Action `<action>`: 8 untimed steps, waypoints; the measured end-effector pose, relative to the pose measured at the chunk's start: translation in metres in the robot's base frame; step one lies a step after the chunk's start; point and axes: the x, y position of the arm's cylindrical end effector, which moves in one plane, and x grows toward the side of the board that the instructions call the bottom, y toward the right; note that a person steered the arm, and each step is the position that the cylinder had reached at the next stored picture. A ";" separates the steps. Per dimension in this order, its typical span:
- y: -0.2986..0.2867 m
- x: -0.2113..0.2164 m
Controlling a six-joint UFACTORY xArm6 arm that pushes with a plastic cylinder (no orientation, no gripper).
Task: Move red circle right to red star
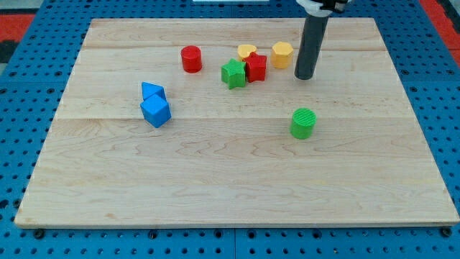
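The red circle is a short red cylinder at the view's upper left of the block cluster. The red star sits to its right, touching a green star on its left and a yellow heart above it. My tip is on the board to the right of the red star, just right of and below a yellow hexagon block. The tip touches no block and is far to the right of the red circle.
A green cylinder stands below my tip. Two blue blocks lie at the view's left: a triangular one and a cube touching it. The wooden board lies on a blue pegboard.
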 end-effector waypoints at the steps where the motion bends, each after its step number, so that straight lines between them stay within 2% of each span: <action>1: -0.054 0.041; 2: -0.119 0.076; 3: -0.203 0.050; 4: -0.245 -0.001; 5: -0.225 -0.051; 6: -0.139 -0.025; 7: -0.066 0.036; 8: -0.069 0.057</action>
